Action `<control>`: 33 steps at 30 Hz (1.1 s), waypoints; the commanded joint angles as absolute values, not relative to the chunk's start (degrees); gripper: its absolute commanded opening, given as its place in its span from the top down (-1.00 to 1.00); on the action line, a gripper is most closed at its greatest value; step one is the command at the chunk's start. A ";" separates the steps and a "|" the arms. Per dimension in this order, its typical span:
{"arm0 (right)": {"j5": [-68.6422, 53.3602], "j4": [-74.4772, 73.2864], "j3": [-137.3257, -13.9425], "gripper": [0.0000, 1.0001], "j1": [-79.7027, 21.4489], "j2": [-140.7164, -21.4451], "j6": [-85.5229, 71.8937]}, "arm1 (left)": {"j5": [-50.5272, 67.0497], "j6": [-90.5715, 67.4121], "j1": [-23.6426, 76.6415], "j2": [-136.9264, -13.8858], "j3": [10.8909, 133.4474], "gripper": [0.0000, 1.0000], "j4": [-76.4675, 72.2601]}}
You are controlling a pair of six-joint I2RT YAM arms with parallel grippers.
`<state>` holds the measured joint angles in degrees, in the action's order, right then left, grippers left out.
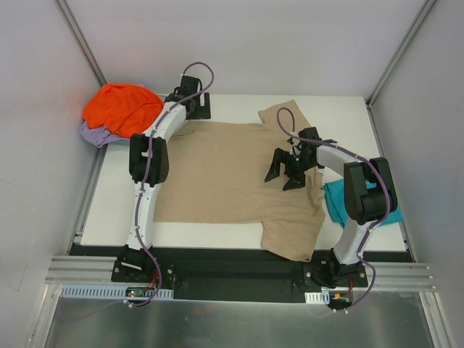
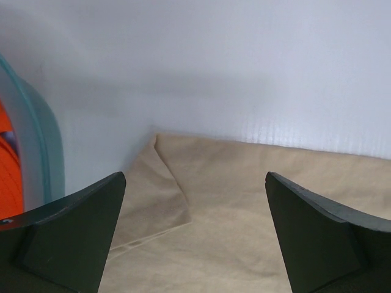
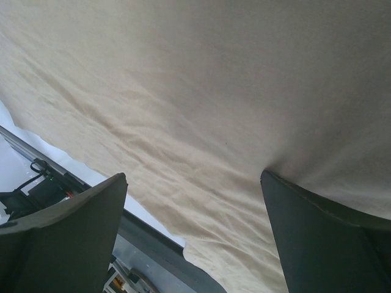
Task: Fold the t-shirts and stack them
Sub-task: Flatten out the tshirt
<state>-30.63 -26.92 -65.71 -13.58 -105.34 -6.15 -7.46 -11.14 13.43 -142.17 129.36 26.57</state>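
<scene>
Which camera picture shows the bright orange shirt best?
The top view: the orange shirt shows there as a whole bunched-up heap at the far left. The left wrist view catches only a sliver of it at its left edge, behind a teal basin rim. The right wrist view shows none of it, only the tan shirt.

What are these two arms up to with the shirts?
A tan t-shirt lies spread flat on the table, not yet folded. The left gripper, open, is at its far left corner; the right gripper, open, is low over its right side. Neither holds anything. An orange t-shirt is heaped on a lavender t-shirt far left; a teal t-shirt lies at the right.
</scene>
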 commanded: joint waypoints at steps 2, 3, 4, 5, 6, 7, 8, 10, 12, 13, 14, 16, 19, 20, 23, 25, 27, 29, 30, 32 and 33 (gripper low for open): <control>-25.58 -30.50 -65.92 -0.93 -13.10 -105.38 -4.48 | 4.73 -11.86 14.32 -136.75 127.70 -0.99 27.25; -25.32 -30.50 -65.83 -0.93 -13.18 -105.29 -4.48 | 5.88 -11.60 14.67 -137.45 127.97 -0.99 27.25; -25.14 -30.59 -65.74 -0.93 -13.18 -105.29 -4.48 | 7.37 -11.60 14.76 -138.59 128.14 -0.99 27.33; -24.96 -30.59 -65.57 -0.93 -13.18 -105.29 -4.48 | 8.17 -11.78 14.85 -138.95 127.80 -0.99 27.51; -24.70 -30.59 -65.48 -0.93 -13.18 -105.29 -4.40 | 9.57 -11.86 14.85 -139.13 127.27 -0.99 27.51; -24.61 -30.76 -65.30 -0.93 -13.18 -105.29 -4.57 | 10.80 -12.30 14.85 -139.22 126.74 -0.99 27.51; -24.52 -30.67 -65.30 -0.93 -13.18 -105.38 -4.48 | 11.07 -12.48 14.85 -139.31 125.96 -0.99 27.51; -24.52 -30.76 -65.30 -0.93 -13.18 -105.38 -4.57 | 10.72 -12.83 14.85 -139.31 125.25 -0.98 27.68; -24.43 -31.11 -65.56 -0.93 -13.18 -105.56 -4.57 | 10.20 -12.66 14.85 -139.22 124.54 -0.99 28.21; -24.43 -31.11 -65.74 -0.93 -13.10 -105.56 -4.66 | 9.67 -12.40 14.77 -138.96 124.28 -0.99 28.65; -24.35 -31.37 -65.74 -0.93 -13.10 -105.47 -4.66 | 7.93 -12.04 14.85 -138.96 123.93 -0.98 28.91; -24.17 -31.38 -65.83 -0.93 -13.18 -105.38 -4.75 | 5.11 -11.26 14.85 -139.13 123.84 -0.99 29.35; -23.82 -31.73 -65.83 -0.93 -13.10 -105.03 -4.57 | 2.11 -10.11 14.42 -140.01 125.33 -0.99 31.11; -23.73 -32.08 -65.74 -0.93 -13.10 -104.94 -4.57 | 1.94 -10.02 13.98 -140.27 126.20 -0.98 32.07; -23.03 -32.26 -65.57 -0.93 -13.10 -104.85 -4.57 | 0.79 -9.76 13.01 -141.24 127.87 -0.99 33.65; -22.68 -32.34 -65.48 -0.93 -13.10 -104.77 -4.48 | -2.10 -8.62 12.83 -141.42 128.41 -0.99 34.10; -22.24 -32.69 -65.48 -0.93 -13.10 -104.77 -4.66 | -4.73 -8.17 12.40 -141.50 129.11 -0.99 34.54; -21.89 -32.78 -65.30 -0.93 -13.10 -104.68 -4.66 | -3.87 -8.00 11.87 -141.77 130.60 -0.99 34.54; -21.80 -32.96 -65.39 -0.93 -13.10 -104.59 -4.66 | -4.48 -7.91 11.43 -142.03 131.30 -0.99 34.72; -21.36 -33.13 -65.21 -0.93 -13.01 -104.41 -4.75 | -5.62 -7.65 11.08 -142.12 132.89 -0.99 34.80; -21.18 -33.22 -65.21 -0.93 -13.01 -104.33 -4.66 | -5.89 -7.47 10.90 -142.29 133.33 -0.99 34.80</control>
